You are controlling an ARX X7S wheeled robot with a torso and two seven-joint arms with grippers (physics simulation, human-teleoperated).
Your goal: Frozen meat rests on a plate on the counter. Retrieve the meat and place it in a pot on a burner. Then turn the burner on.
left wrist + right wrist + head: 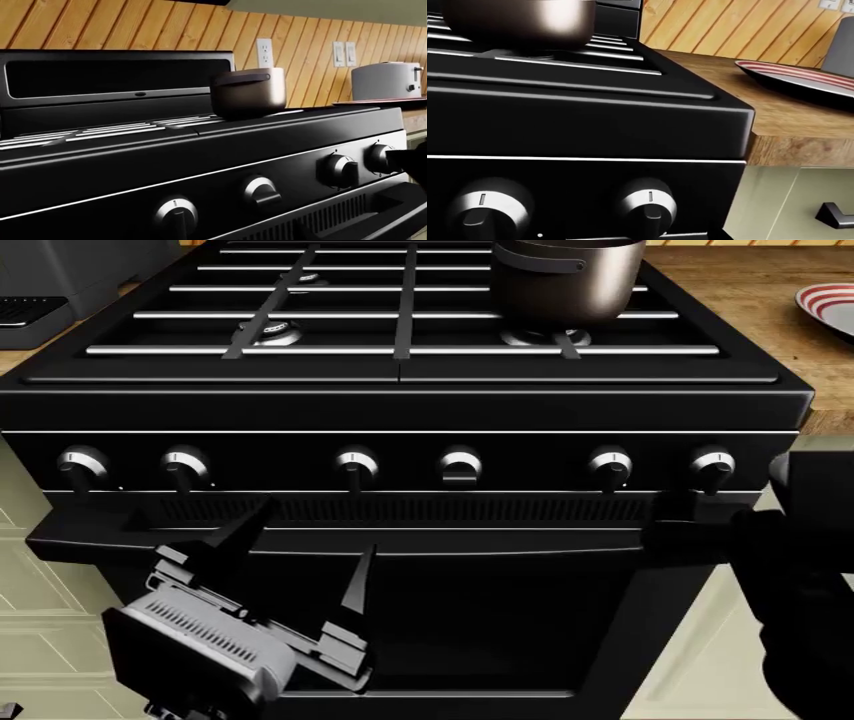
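Pot (567, 280) on the stove's right back burner (545, 337); its inside is cut off.
Left gripper (300, 560) fingers apart; right gripper's (814, 570) fingers hidden, state indeterminable.

In the head view the left pincer (300, 560) sits in the lower left of the frame, its two dark, tapering fingers (358, 583) spread well apart and pointing up and away from the camera, with nothing between them. Its grey ribbed wrist housing lies below them, angled toward the lower left corner. The right arm shows only as a dark bulk along the right edge, from mid-height to the bottom; its pincer's fingertips cannot be made out.
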